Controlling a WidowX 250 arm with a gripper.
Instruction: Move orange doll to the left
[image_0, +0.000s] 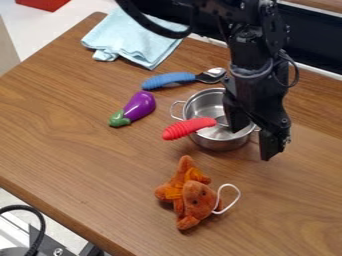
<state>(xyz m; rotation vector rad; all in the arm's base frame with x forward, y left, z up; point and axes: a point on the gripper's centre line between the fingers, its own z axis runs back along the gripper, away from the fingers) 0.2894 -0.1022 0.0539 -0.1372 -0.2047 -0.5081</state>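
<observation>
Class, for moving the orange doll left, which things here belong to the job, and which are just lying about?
In the job: orange doll, gripper.

Lying about: metal pot, red-handled utensil, blue-handled spoon, purple eggplant, light-blue cloth.

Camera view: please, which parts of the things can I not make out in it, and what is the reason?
All in the camera view:
- Far end of the red-handled utensil: hidden behind the gripper.
- Most of one handle of the metal pot: also behind the gripper.
- Underside of the orange doll: hidden by its own body.
- Rest of the red object: cut off by the top edge.
</observation>
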